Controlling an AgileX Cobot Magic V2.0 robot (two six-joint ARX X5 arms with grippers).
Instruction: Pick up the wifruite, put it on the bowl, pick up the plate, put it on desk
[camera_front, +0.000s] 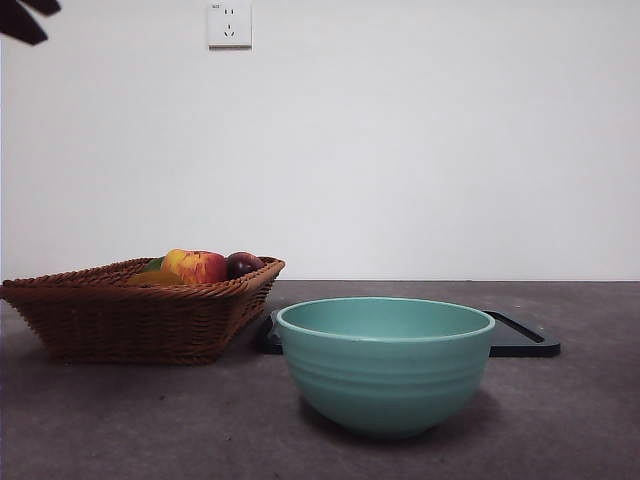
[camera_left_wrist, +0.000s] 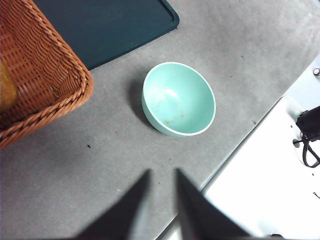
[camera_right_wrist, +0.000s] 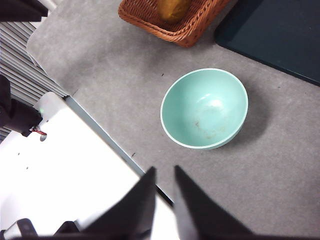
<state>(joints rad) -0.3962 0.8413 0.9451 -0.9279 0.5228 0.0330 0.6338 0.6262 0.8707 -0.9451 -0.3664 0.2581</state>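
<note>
The bowl (camera_front: 385, 365) is a deep, round, teal-green piece with faint ridges around its outside, a pale rim and an empty, slightly smudged inside; it stands on the grey mottled bench (camera_front: 150, 420), just in front of a dark flat tray (camera_front: 525, 340) and beside a wicker basket (camera_front: 130, 315) of fruit (camera_front: 198, 266). No writing on any of them can be read. The left tool (camera_left_wrist: 161, 175) and the right tool (camera_right_wrist: 164, 172) each hang above the bench's edge, well apart from the bowl, jaws narrow and holding nothing.
</note>
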